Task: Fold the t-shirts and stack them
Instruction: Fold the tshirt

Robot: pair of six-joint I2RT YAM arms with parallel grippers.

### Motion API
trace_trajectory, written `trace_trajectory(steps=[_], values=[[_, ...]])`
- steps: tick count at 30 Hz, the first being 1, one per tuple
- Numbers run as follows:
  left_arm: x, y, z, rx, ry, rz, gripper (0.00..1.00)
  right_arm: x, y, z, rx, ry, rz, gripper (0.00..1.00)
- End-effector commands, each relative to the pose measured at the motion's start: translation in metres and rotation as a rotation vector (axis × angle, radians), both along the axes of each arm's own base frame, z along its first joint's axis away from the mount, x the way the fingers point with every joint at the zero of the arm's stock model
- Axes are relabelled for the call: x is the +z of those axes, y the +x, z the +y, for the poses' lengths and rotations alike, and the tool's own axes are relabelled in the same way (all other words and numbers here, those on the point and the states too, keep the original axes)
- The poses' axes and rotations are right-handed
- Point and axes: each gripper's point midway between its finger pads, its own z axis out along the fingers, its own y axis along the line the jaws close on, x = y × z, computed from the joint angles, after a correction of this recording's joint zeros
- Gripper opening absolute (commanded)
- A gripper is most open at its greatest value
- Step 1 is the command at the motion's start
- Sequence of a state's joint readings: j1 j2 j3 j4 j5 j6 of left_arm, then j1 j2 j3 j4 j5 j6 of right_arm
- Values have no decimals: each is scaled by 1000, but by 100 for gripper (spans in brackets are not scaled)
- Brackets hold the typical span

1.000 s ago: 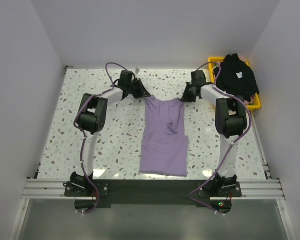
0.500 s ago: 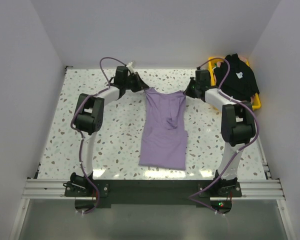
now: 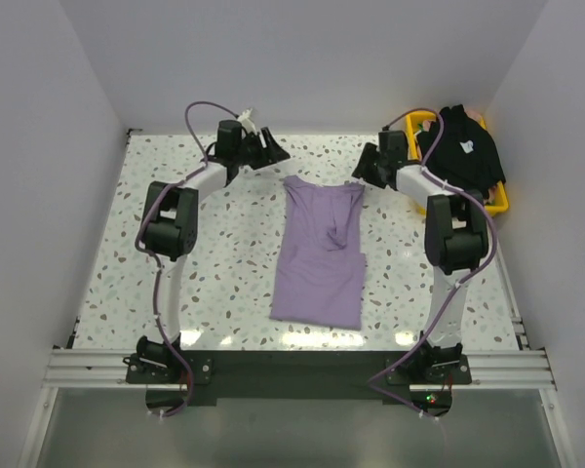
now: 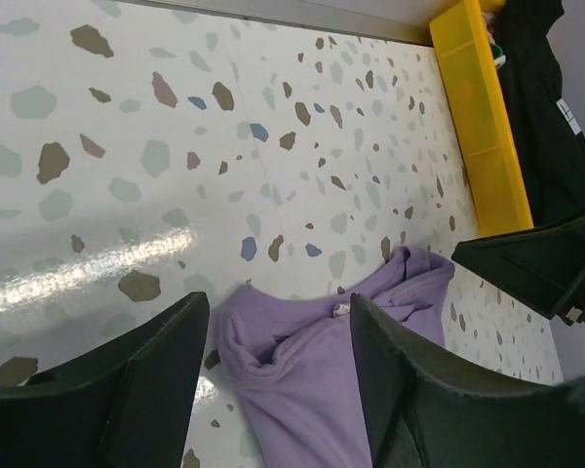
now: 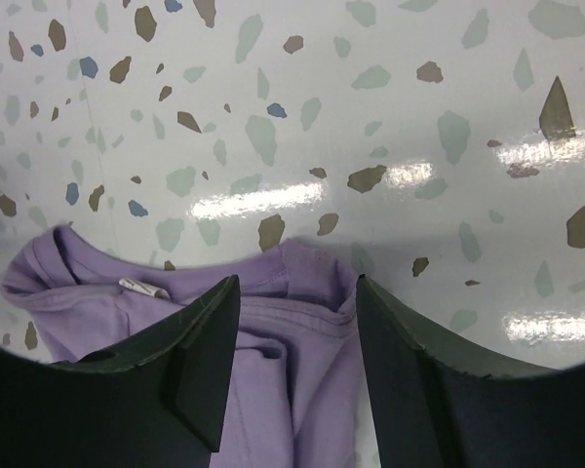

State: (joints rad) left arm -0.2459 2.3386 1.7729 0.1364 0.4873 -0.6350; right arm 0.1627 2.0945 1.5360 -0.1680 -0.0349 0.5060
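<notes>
Released since prev frame: left gripper (image 3: 272, 152) & right gripper (image 3: 361, 172) spread, backed off; lavender t-shirt (image 3: 320, 255) lies flat.

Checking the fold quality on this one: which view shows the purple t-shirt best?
Top external. It shows the whole purple t-shirt laid out flat, every edge in frame, with a raised crease down its middle. The left wrist and right wrist views each catch only the bunched collar end, so neither shows its overall shape.

You had soft, matt lavender cloth for the t-shirt (image 3: 317, 253), a glossy speckled stone-look table (image 3: 224, 273) throwing glare, and a smooth yellow plastic basket (image 4: 473, 117).
</notes>
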Motion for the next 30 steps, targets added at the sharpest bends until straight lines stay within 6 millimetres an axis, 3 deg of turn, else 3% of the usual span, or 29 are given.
trace_trajectory(steps=[1, 2, 3, 5, 6, 10, 11, 13, 14, 16, 18, 22, 30], values=[[35, -2, 17, 59, 12, -47, 61, 45, 6, -10, -30, -40, -73, 55], [42, -7, 19, 73, 7, -43, 54, 47, 2, -10, -28, -44, -67, 54], [28, -16, 21, 83, 16, -3, 49, 48, -1, -8, -22, -48, -67, 54], [17, -31, 19, 93, 38, 51, 34, 54, -5, 5, 12, -75, -80, 54], [11, -37, 18, 92, 53, 69, 31, 56, -6, 12, 28, -85, -86, 53], [-1, -62, 5, 72, 89, 99, 29, 65, -1, 68, 181, -98, -133, 52], [-3, -67, 1, 64, 96, 106, 29, 54, 2, 78, 221, -113, -129, 52], [-14, -75, -2, 52, 112, 139, 30, 57, 9, 100, 273, -123, -166, 49], [-18, -80, -5, 45, 119, 151, 30, 38, 9, 112, 334, -119, -145, 47], [-29, -87, -5, 41, 139, 175, 30, 39, 16, 130, 383, -115, -171, 44], [-38, -94, -4, 44, 171, 202, 31, 22, 21, 139, 421, -135, -163, 42], [-49, -102, 1, 46, 201, 231, 33, 17, 29, 156, 468, -159, -180, 40], [-52, -102, -9, 2, 180, 236, 39, 5, 22, 160, 511, -211, -166, 38]])
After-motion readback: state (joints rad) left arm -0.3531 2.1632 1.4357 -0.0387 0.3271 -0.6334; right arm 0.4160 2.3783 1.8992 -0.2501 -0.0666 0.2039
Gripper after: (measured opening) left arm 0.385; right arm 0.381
